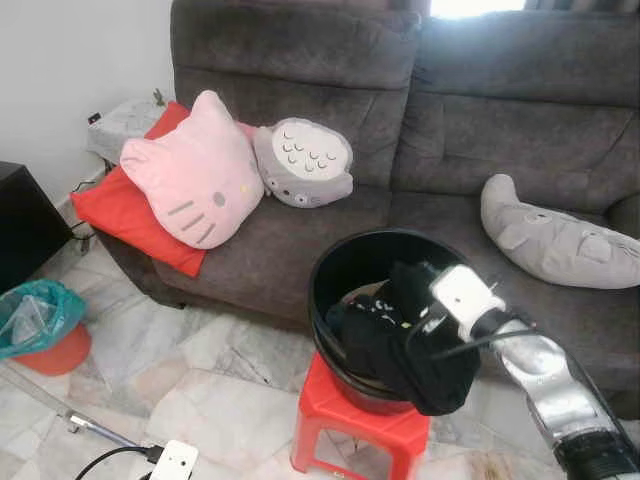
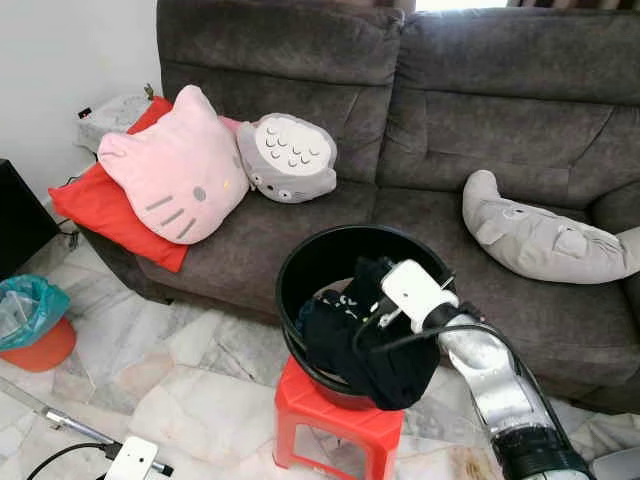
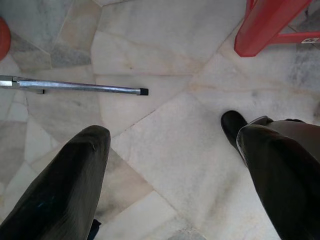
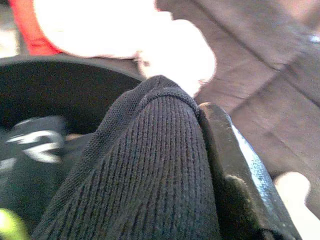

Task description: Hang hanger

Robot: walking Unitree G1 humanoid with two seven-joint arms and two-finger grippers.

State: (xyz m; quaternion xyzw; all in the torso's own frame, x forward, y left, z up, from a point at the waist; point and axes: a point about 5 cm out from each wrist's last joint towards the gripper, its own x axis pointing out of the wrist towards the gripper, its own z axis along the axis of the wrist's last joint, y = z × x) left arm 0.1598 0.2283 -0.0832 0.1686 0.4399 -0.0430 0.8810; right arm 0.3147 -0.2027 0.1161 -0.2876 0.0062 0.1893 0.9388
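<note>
A black bucket stands on a red plastic stool in front of the sofa. Black clothes lie in it, and one black knit garment hangs out over the near rim. My right gripper reaches into the bucket from the right, shut on that garment. In the right wrist view the knit cloth lies bunched against one black finger. My left gripper hangs open over the marble floor, holding nothing.
A grey sofa carries a pink cat cushion, a red cushion, a grey round cushion and a grey plush. An orange bin with a teal bag and a metal rod are on the floor to the left.
</note>
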